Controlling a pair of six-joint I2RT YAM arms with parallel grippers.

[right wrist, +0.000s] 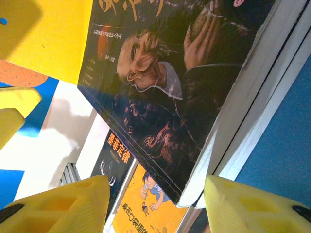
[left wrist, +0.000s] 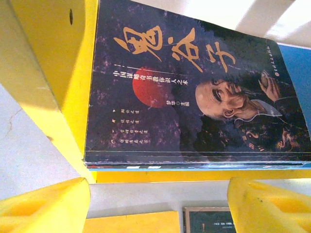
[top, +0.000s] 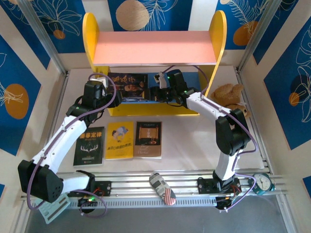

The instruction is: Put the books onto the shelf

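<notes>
Worktop (top: pixel 194 141): white and fills the middle of the top view. The shelf stands at its upper edge and three books lie in a row at lower centre-left.
Shelf (top: pixel 155 47): upper centre of the top view, with yellow sides and a bare pink top board. Its blue lower board (left wrist: pixel 297 63) sits beneath.
Portrait book (top: pixel 129 86): lies flat on the lower board, left of centre, cover up. In the left wrist view it is close against the yellow side. It rests on a second book (right wrist: pixel 252 121), whose page edges show under it in the right wrist view.
Black book (top: pixel 89 147): flat on the worktop, left end of the row.
Yellow book (top: pixel 120 140): middle of the row, just beside the black one.
Orange-panel book (top: pixel 148 139): right end of the row.
Left hand (left wrist: pixel 158 194): fingers spread with nothing between them, tips just short of the portrait book's edge.
Right hand (right wrist: pixel 153 191): fingers spread, with the stack's corner between the tips. Whether they touch it cannot be told.
</notes>
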